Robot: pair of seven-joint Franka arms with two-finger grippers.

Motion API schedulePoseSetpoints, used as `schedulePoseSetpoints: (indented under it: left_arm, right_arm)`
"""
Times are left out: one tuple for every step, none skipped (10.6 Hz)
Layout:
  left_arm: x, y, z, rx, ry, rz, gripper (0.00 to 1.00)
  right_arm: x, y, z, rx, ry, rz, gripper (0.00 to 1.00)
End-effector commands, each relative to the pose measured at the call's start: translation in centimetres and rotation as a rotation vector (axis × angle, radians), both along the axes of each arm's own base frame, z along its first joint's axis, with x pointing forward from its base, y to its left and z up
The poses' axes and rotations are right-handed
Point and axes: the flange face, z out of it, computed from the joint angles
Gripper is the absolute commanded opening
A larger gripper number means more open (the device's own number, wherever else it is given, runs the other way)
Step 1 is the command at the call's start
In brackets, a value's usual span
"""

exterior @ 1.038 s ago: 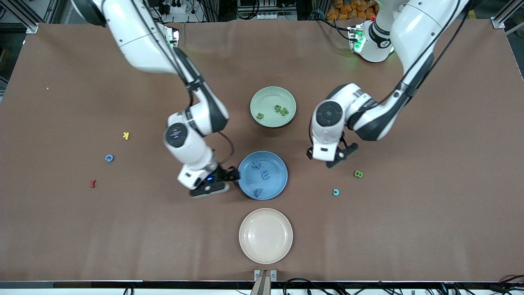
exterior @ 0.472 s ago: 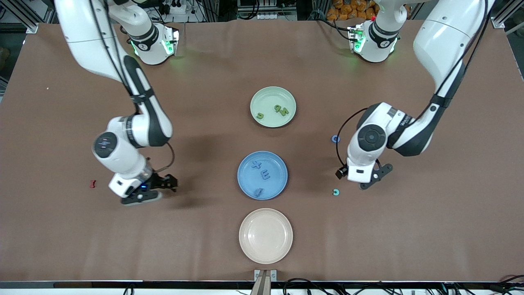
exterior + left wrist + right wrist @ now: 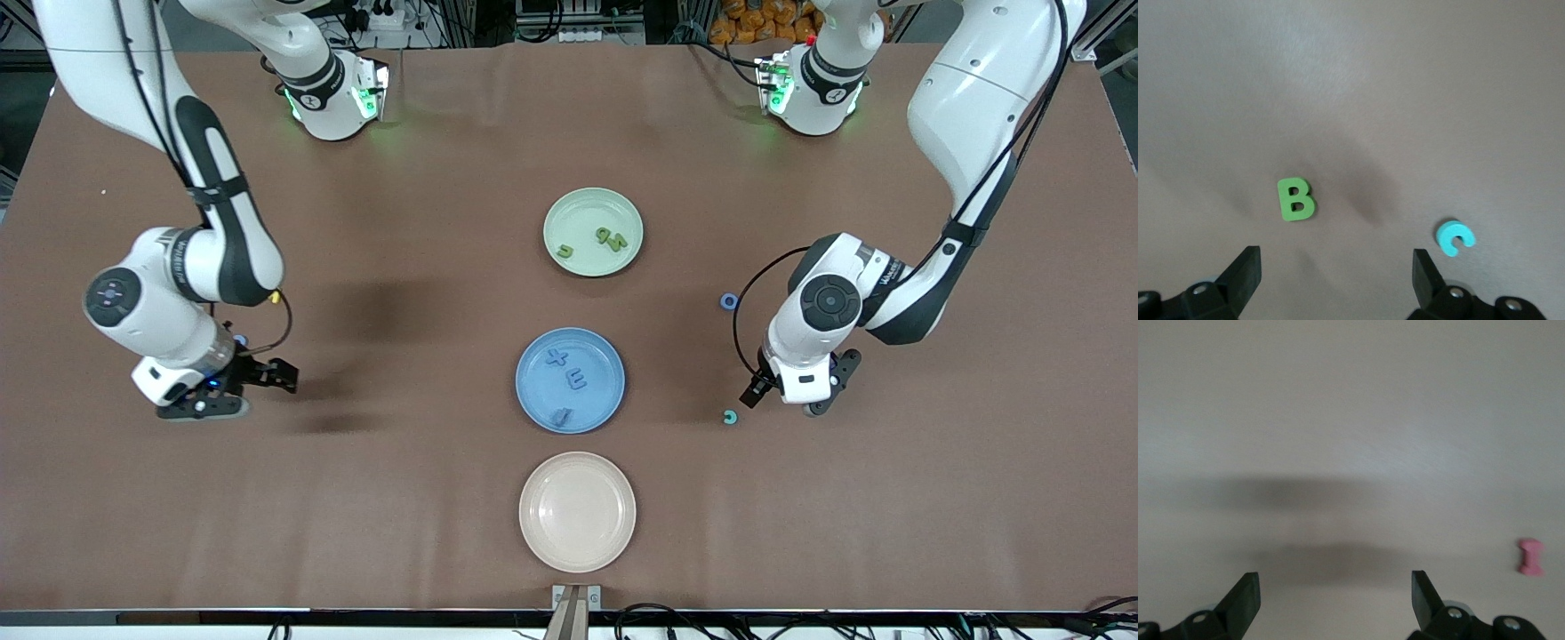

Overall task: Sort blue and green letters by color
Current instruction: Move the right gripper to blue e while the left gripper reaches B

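Left pincer [image 3: 1336, 283] moved over green B [image 3: 1295, 199]

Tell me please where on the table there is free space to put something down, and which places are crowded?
Free: the cream plate holds nothing, and the table beside it is bare toward both ends. Crowded: the blue plate and green plate hold letters. The left hand, open, hangs over the green B beside the teal C. The right hand, open, is near the red letter.

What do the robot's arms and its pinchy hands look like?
Both arms are shiny white with black joints, round grey caps and thin black cables. Green lights glow at their bases. The left gripper and right gripper are black, each with two wedge-shaped fingers.
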Motion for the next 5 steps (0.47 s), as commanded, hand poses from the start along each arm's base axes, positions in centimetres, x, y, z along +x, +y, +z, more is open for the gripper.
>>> schedulePoseSetpoints:
  left_arm:
    - [-0.9, 1.6, -1.9, 0.035, -0.029, 0.035, 1.0]
    - [-0.7, 2.6, -2.7, 0.043, -0.03, 0.049, 1.0]
    - [-0.4, 3.8, -3.1, 0.037, -0.026, 0.07, 1.0]
    - [-0.3, 4.0, -3.3, 0.027, -0.032, 0.083, 1.0]
    - [-0.3, 3.9, -3.6, 0.016, -0.036, 0.103, 1.0]
  right_arm:
    - [-3.5, -4.5, -0.4, 0.002, 0.036, -0.076, 1.0]
    - [-4.5, -6.4, -1.0, 0.004, 0.052, -0.109, 1.0]
    - [-5.3, -7.8, -1.6, 0.005, 0.059, -0.141, 1.0]
    - [-6.1, -9.3, -2.4, 0.004, 0.06, -0.174, 1.0]
    - [-6.8, -10.0, -3.3, -0.001, 0.051, -0.188, 1.0]
